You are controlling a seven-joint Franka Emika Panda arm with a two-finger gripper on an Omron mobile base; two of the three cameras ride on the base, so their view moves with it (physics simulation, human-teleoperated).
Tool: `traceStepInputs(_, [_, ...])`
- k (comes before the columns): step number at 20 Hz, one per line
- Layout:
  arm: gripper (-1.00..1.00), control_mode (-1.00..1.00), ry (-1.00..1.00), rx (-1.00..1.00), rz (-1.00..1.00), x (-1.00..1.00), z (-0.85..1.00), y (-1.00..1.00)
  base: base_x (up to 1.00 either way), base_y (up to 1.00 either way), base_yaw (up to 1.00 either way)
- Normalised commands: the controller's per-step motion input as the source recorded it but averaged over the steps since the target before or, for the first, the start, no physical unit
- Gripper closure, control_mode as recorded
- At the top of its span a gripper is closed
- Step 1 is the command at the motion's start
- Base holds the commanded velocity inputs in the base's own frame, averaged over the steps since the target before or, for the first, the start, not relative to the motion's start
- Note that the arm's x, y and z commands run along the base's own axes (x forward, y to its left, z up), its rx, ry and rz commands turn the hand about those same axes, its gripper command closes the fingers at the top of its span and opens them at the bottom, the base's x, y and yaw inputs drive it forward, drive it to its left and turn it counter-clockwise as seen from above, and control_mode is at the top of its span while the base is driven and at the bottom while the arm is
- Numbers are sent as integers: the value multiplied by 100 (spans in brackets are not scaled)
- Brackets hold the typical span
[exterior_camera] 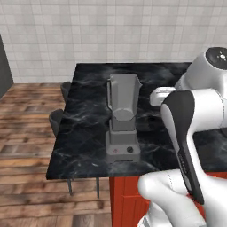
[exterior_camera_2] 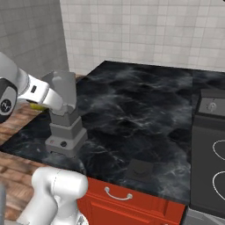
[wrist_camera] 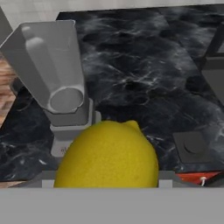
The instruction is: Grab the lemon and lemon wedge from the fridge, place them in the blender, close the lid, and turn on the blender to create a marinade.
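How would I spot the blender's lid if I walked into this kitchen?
Start at the black marble counter. The grey blender stands near its front left corner, its jug open on top. The lid lies apart, flat on the counter's front edge above the red drawer: a small dark square cap with a raised round centre.

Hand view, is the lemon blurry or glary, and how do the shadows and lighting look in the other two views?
Hand view: the lemon looms large and soft-edged in the pincer, evenly lit, no glare; the blender jug shows a pale streak. Left base view: flat, even light, with only a faint shadow at the blender base on the counter. Right base view: soft, slightly blurred; the lid barely stands out from the dark marble.
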Motion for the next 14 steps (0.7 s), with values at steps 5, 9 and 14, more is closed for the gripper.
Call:
traceStepInputs(5, [100,-100,0,0,0,65,19,22,0,0,0])
traceStepInputs(9, [100,-100,2,0,0,94,0,40,0,0,0])
traceStepInputs(14, [100,-100,2,0,0,86,3,35,0,0,0])
